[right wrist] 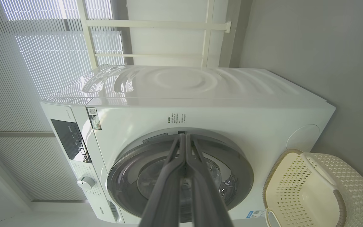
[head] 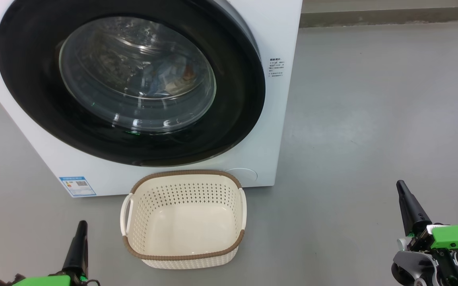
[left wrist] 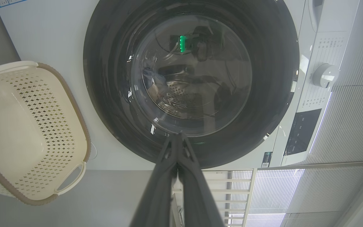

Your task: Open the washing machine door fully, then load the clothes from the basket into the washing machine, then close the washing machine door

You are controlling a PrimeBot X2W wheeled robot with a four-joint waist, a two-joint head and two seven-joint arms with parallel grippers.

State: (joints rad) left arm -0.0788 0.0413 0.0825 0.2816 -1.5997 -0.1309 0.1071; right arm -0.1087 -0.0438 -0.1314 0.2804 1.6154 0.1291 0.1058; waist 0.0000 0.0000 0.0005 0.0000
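Note:
The white washing machine [head: 276, 119] stands ahead with its round black-ringed door [head: 30, 79] closed flat against the front. Through the glass porthole I make out the clothes [head: 173, 75], blue and orange fabric inside the drum. The cream basket [head: 133, 234] sits on the floor in front of the machine with nothing in it. My left gripper [head: 81, 225] is low at the left of the basket, fingers pressed together and holding nothing. My right gripper [head: 400, 184] is at the lower right, apart from the machine, shut and holding nothing. The door [left wrist: 106, 94] and basket [left wrist: 74, 104] appear in the left wrist view, the machine [right wrist: 263, 119] and basket [right wrist: 358, 195] in the right wrist view.
Grey floor [head: 372, 119] stretches to the right of the machine up to a wall base [head: 372, 18]. The machine's control panel with a dial [left wrist: 325, 75] is at its top. White blinds [right wrist: 27, 63] hang behind the machine.

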